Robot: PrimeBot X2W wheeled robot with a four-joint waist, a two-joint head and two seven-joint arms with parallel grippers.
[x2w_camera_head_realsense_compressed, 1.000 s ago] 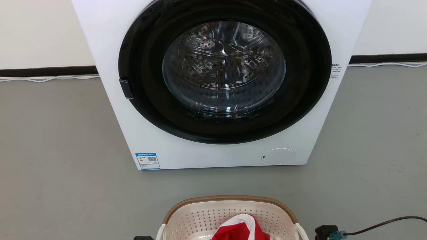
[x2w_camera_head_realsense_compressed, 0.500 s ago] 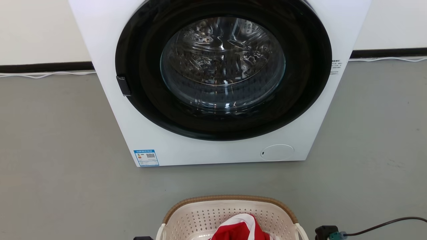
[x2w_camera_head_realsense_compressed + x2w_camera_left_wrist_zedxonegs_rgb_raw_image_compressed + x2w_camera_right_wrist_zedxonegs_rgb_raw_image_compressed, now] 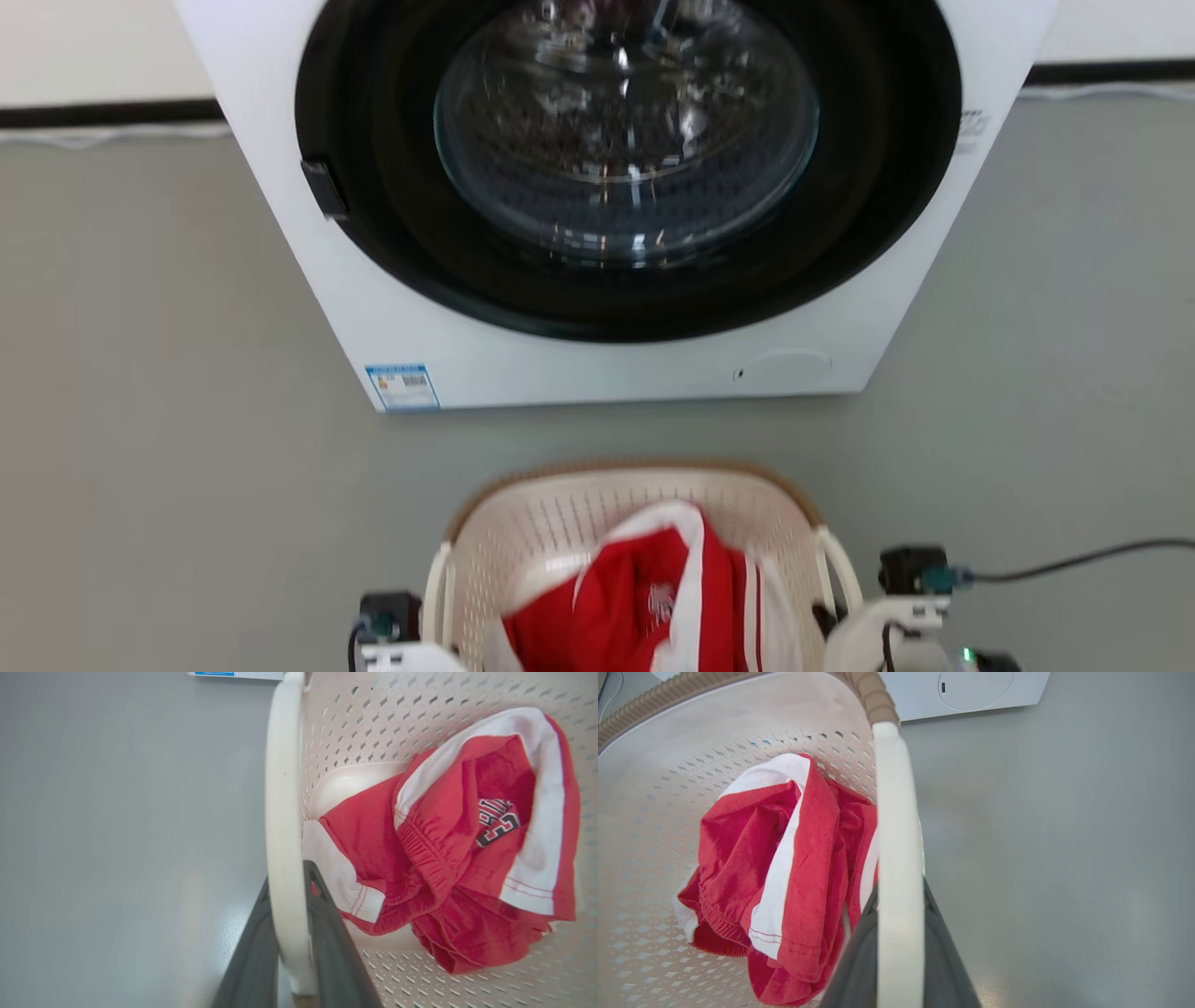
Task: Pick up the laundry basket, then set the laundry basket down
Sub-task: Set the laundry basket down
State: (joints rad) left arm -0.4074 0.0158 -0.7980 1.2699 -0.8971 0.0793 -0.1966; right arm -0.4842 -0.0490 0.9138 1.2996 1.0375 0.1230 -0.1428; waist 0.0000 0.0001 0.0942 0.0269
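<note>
"So, how did our fingers [image 3: 327,933] sit?"
"Narrow. Our left gripper [image 3: 287,877] pinched the left loop handle [image 3: 282,812], and our right gripper [image 3: 900,886] clamped the right loop handle [image 3: 896,812]."
"And the laundry basket [image 3: 560,523]?"
"It hung between our arms with red-and-white shorts [image 3: 635,597] inside, near the washing machine [image 3: 597,373]. Within the last half second our head had dipped and the view had blurred. We judged the carry underway and the set-down pending."

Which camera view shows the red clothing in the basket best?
The left wrist view: the red clothing lies almost whole and sharp, printed badge visible. In the right wrist view the basket handle hides its edge; in the head view it is blurred and cut by the bottom edge.
</note>
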